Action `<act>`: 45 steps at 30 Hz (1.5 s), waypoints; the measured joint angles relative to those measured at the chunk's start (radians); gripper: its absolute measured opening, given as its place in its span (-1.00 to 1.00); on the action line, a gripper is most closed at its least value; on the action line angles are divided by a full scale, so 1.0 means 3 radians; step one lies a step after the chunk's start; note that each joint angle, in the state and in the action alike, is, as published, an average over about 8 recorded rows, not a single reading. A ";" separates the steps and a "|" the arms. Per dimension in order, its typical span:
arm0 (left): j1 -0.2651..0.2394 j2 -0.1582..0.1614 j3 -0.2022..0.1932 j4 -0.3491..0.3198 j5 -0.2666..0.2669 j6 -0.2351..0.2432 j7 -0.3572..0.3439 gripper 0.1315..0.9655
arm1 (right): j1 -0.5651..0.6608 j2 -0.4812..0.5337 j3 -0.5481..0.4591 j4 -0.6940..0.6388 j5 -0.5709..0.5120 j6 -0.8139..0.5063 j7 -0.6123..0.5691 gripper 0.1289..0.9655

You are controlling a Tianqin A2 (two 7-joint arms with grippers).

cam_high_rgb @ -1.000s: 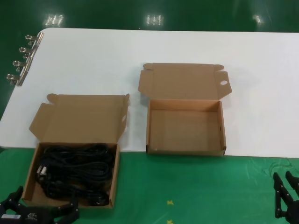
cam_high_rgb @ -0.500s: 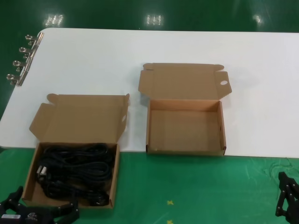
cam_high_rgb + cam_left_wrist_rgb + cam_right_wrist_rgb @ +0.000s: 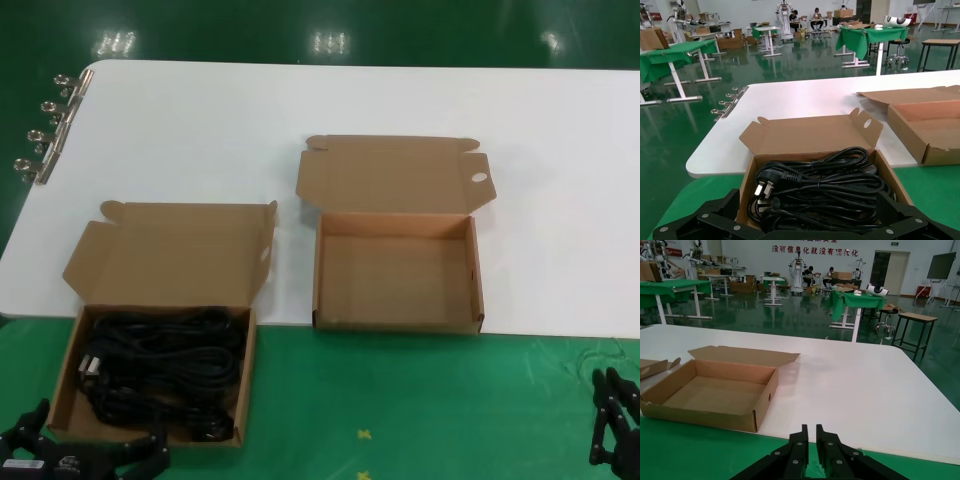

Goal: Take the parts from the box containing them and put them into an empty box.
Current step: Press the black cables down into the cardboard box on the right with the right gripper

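Cords (image 3: 160, 370) fill the left box (image 3: 66, 375) straddling our table edge (image 3: 280, 322); the empty box (image 3: 478, 285) sits well apart. Left gripper (image 3: 805, 227) spread wide just before the cords; right gripper (image 3: 810, 436) nearly closed, low.

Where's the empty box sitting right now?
In the head view, the empty box sits right of centre at the white table's near edge, lid open, to the right of the box of cords.
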 joint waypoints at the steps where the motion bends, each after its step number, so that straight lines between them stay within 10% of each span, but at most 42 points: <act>1: 0.0000 0.0000 0.0000 0.0000 0.0000 0.0000 0.0000 1.00 | 0.0000 0.0000 0.0000 0.0000 0.0000 0.0000 0.0000 -0.91; 23: -0.0121 -0.0157 0.0036 0.0107 0.0035 0.0152 0.0036 1.00 | 0.0000 0.0000 0.0000 0.0000 0.0000 0.0000 0.0000 -0.29; 36: -0.0566 -0.0515 0.0094 0.0364 0.0189 0.0887 0.0834 1.00 | 0.0000 0.0000 0.0000 0.0000 0.0000 0.0000 0.0000 0.44; 45: -0.1088 -0.0978 0.0425 0.0574 0.0590 0.1360 0.1199 1.00 | 0.0000 0.0000 0.0000 0.0000 0.0000 0.0000 0.0000 0.79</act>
